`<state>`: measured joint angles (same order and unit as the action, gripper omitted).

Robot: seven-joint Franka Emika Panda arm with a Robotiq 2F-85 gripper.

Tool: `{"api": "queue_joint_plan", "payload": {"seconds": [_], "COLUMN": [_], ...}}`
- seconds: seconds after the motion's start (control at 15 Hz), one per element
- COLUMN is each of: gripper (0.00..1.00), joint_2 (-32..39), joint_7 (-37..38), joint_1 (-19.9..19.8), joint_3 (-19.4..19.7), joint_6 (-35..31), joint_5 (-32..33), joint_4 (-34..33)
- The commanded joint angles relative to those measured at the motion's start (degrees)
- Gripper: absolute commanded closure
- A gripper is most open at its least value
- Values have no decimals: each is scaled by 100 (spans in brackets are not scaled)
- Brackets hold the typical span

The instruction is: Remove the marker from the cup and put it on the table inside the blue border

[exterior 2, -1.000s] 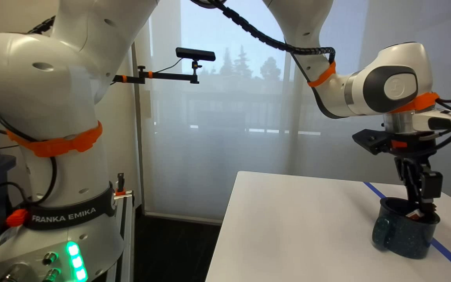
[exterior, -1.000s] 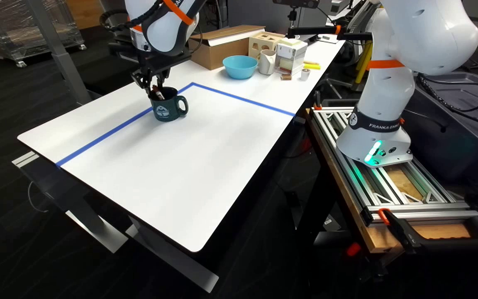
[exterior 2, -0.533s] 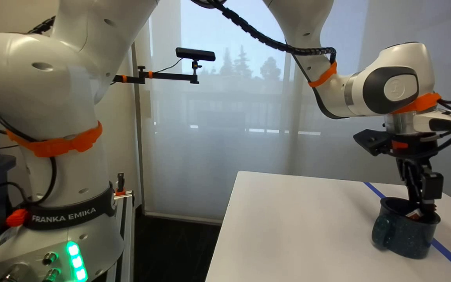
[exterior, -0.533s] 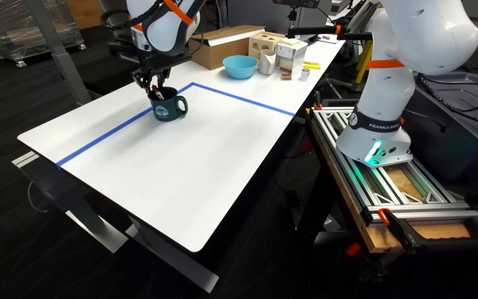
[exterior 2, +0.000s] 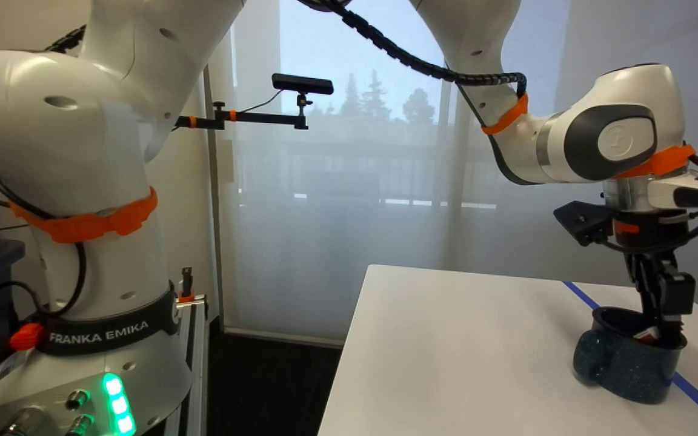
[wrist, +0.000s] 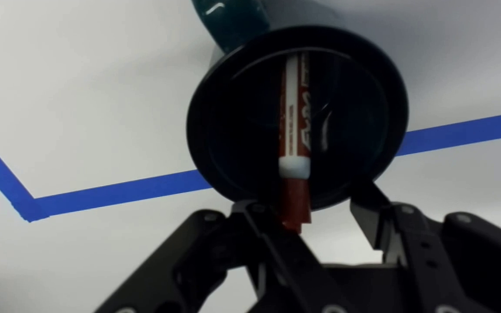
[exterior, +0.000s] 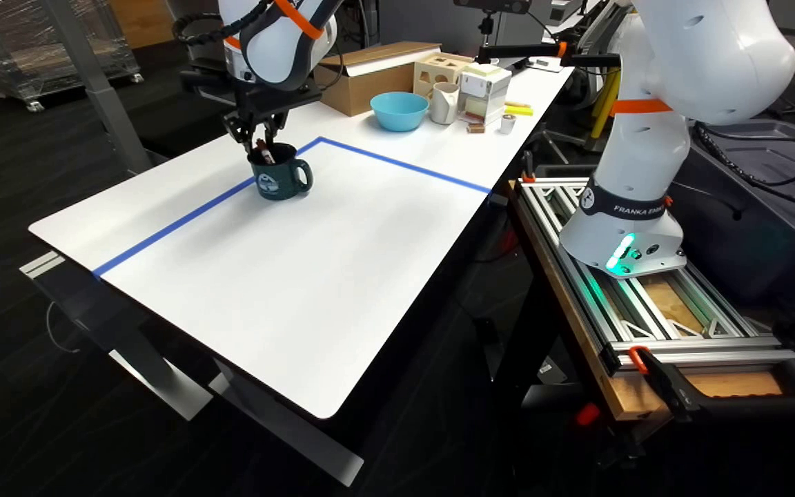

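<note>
A dark green cup stands upright at the blue tape line; it also shows in an exterior view and in the wrist view. A red and white marker leans inside it with its red cap at the rim. The marker also shows in both exterior views. My gripper points down at the cup's mouth, with a wide gap between the fingers. The marker's cap is between them, against or close to one finger; the other finger is apart from it. Both fingertips are partly hidden in darkness.
Behind the tape stand a light blue bowl, a cardboard box, a white mug, a wooden shape block and small items. The white table's near edge faces the robot base.
My gripper has moved slightly to the right in both exterior views. The cup has turned and shifted a little with it, and the marker has shifted slightly in the cup.
</note>
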<state>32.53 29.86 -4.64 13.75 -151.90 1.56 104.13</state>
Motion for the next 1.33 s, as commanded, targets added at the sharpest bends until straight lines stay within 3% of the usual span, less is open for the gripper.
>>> {"api": "queue_joint_plan", "payload": {"seconds": [0.0,0.2,0.33,0.4,0.53,0.6,0.67,1.0,1.27], "gripper": [51,56,73,87,93,90,95,95,95], "joint_2": [-4,-16,1,-4,-5,-14,-10,-327,-801], "joint_7": [-218,-252,-267,-271,-261,-261,-266,-282,-36], "joint_1": [-41,-44,-47,-47,-42,-46,-51,36,287], "joint_3": [-16,-24,-31,-33,-20,-20,-25,-4,327], "joint_6": [-189,-209,-228,-233,-271,-280,-317,-316,-279], "joint_5": [-228,-268,-300,-314,-320,-324,-333,-283,-3], "joint_4": [144,164,167,182,206,224,237,527,1031]}}
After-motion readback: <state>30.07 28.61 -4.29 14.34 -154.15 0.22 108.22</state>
